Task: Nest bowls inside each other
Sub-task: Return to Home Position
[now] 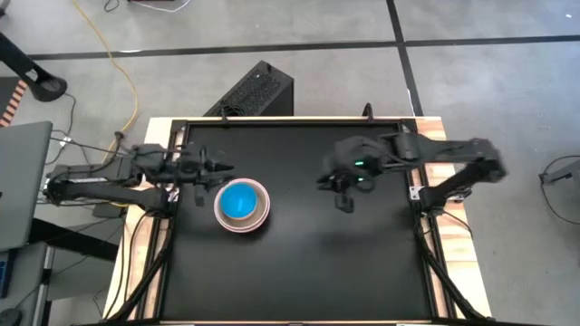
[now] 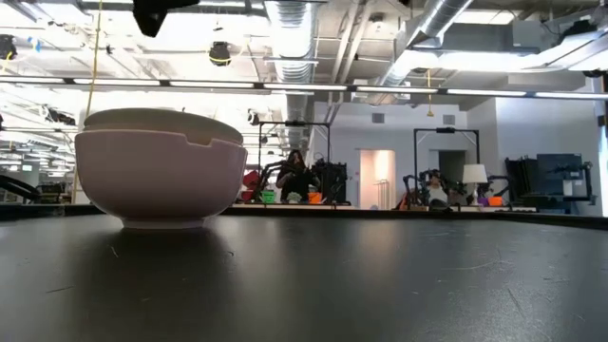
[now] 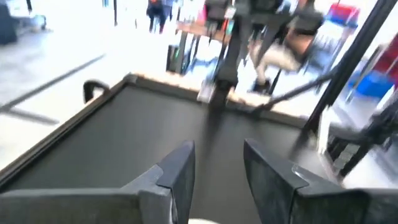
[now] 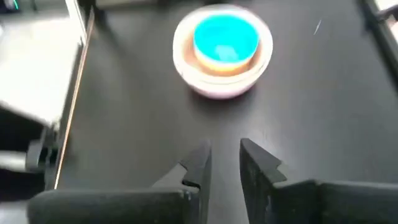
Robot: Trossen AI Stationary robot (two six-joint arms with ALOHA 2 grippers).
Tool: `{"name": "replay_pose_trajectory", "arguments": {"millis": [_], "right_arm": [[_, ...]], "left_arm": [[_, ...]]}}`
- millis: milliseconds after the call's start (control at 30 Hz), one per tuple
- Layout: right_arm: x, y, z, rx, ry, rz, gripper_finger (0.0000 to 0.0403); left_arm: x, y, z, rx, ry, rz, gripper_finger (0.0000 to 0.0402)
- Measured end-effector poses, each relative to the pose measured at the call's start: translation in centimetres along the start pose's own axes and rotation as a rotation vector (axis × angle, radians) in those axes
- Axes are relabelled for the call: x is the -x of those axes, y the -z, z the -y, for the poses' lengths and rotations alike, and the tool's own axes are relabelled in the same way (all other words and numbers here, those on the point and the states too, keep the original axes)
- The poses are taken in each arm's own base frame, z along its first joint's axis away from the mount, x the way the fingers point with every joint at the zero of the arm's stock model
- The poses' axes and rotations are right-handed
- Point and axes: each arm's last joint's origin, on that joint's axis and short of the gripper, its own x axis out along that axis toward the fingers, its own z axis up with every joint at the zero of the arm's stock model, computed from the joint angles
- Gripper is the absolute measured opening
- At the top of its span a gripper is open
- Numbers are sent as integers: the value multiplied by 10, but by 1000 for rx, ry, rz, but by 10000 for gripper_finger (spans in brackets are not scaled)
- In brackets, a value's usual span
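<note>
The bowls stand nested in one stack [image 1: 242,205] on the black table, left of its middle. A light blue bowl [image 4: 225,40] lies innermost, and a pale pink bowl [image 4: 219,87] is the outermost one, resting on its base [image 2: 163,222]. My left gripper [image 3: 217,149] hovers above the table just beyond the stack's far left side [image 1: 225,167], pointing about level toward the table's right, open with nothing between its fingers. My right gripper [image 4: 225,149] hangs over the table's middle right [image 1: 330,184], slanting down toward the stack, its fingers a narrow gap apart and empty.
A raised dark frame [image 1: 290,122] runs around the black table. A black box [image 1: 258,89] stands on the floor beyond the far edge. In the low view, people sit in the room [image 2: 296,176] behind the table. Bare tabletop [image 1: 317,263] lies near and right of the stack.
</note>
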Motion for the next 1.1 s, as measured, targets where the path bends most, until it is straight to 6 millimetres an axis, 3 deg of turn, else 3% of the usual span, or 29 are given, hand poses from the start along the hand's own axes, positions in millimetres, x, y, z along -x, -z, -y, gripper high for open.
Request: {"name": "replay_pose_trajectory", "arguments": {"millis": [100,267,400,567,767,900,1100], "right_arm": [[0,35,12,-34,-31,240,71],[-19,97,30,-65,-121,553,61],[-42,145,39,-64,-102,531,60],[-49,192,42,-101,-122,547,60],[-49,231,48,-176,-155,687,60],[-50,251,50,-190,-163,714,60],[-49,267,51,-202,-175,733,60]], "left_arm": [[13,24,-6,42,23,93,126],[35,64,-19,139,20,265,126],[50,86,-26,214,-7,335,126],[59,98,-32,247,-76,346,126],[48,111,-33,260,-82,263,126],[42,121,-35,288,-67,297,126],[37,137,-37,333,-53,274,126]]}}
